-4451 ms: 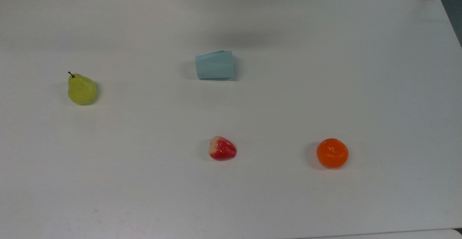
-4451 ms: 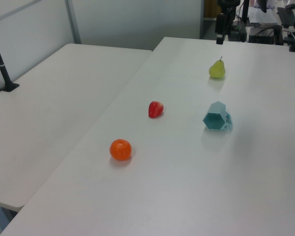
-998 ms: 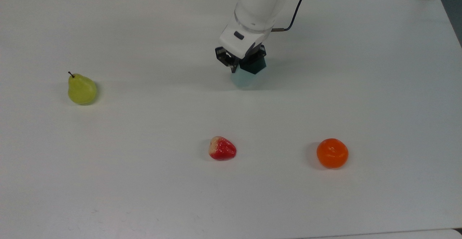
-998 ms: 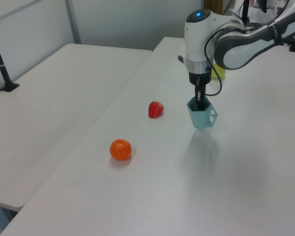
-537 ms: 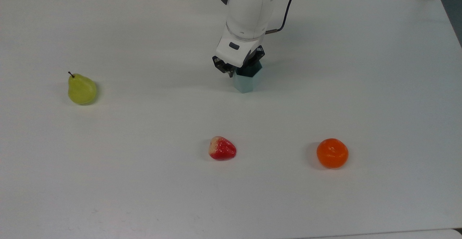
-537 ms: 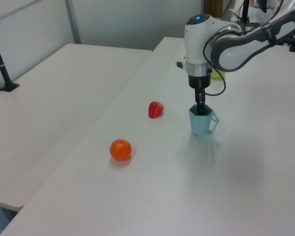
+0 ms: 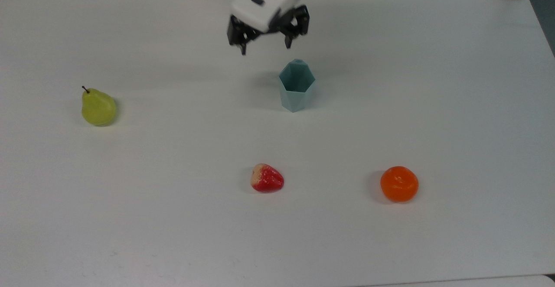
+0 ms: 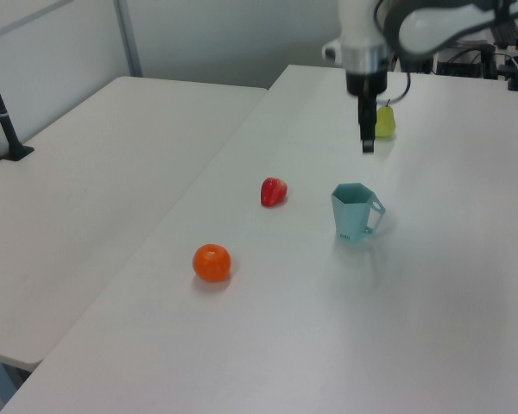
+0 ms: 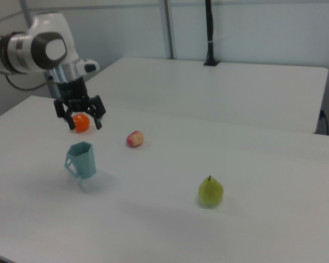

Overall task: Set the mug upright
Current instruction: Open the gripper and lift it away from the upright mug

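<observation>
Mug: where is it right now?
The mug stands upright on the white table, just right of centre in the top view, below the open gripper, with the strawberry nearest in front.

You had a teal mug (image 7: pixel 296 85), a yellow-green pear (image 7: pixel 98 107), a red strawberry (image 7: pixel 267 178), an orange (image 7: pixel 399 184), and a white desk (image 7: pixel 173 226).

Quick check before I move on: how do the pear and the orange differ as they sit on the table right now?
The pear is yellow-green, the orange bright orange. The pear tapers to a narrow top with a dark stem, while the orange is round with no stem. In the top view the pear lies toward the left edge and the orange toward the lower right, on opposite sides of the upright mug. Both rest on the white table, apart from the open gripper.
</observation>
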`<state>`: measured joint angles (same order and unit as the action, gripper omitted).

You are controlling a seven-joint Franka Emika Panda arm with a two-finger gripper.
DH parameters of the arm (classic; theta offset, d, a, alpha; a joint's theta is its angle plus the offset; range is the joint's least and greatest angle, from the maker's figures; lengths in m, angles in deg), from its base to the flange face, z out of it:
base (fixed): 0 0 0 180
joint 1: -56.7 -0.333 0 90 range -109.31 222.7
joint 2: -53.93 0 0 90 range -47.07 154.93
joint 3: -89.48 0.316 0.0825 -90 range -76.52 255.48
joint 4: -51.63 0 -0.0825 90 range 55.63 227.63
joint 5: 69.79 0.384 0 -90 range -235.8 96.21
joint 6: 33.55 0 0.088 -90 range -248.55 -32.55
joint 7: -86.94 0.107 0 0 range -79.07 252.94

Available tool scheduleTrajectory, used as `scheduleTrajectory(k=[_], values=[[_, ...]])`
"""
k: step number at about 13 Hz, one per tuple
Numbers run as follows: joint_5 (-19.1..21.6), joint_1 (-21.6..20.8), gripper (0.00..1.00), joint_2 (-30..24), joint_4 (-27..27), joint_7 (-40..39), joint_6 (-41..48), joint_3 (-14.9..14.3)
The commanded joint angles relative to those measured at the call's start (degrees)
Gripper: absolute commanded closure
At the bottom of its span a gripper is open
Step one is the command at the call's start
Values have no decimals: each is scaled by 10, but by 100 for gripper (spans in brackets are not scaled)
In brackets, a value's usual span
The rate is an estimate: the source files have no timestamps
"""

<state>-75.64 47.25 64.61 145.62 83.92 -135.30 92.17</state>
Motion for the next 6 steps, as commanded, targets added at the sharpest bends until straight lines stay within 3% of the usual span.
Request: scheduleTrajectory(k=[1, 6], values=[[48, 25, 0, -82, 12, 64, 36, -20], [48, 37, 0, -109, 12, 81, 61, -31]])
